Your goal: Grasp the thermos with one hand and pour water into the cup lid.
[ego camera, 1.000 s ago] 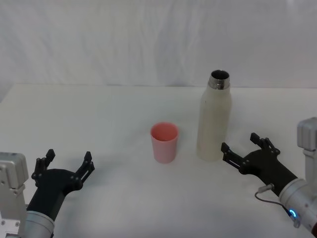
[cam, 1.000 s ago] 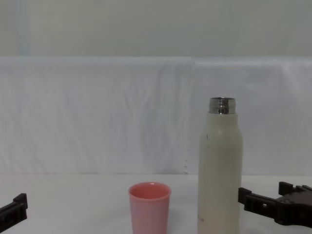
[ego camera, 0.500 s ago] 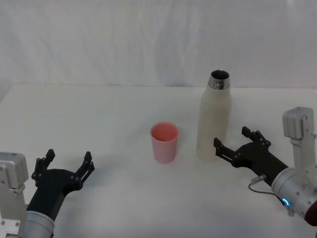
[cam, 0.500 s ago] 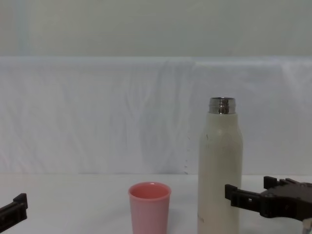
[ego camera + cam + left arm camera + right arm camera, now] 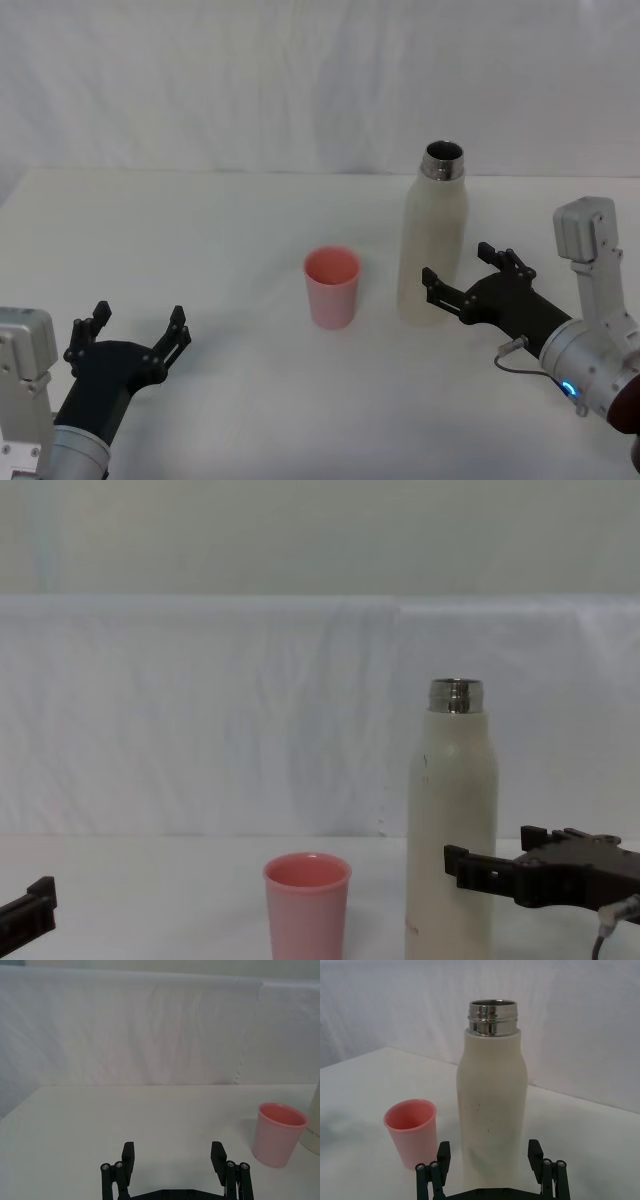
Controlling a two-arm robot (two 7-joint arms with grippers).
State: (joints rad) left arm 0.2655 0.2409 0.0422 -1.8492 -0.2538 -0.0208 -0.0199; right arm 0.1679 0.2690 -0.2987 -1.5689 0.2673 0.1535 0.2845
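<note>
The cream thermos [image 5: 432, 245] stands upright on the white desk [image 5: 230, 230], the pink cup lid [image 5: 332, 287] near its left. The right end effector [image 5: 462, 276] is wide open just short of its base, holding nothing. The left end effector [image 5: 132, 335] waits open at the desk's near left.

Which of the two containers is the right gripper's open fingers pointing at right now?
The thermos, the tall cream one with a steel neck: the right gripper points at its lower body. The short pink cup lid stands apart, nearer the robot's left.

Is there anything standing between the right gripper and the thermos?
Nothing visible. The right gripper is open, its fingers just short of the upright thermos. The cup lid stands apart, toward the robot's left.
</note>
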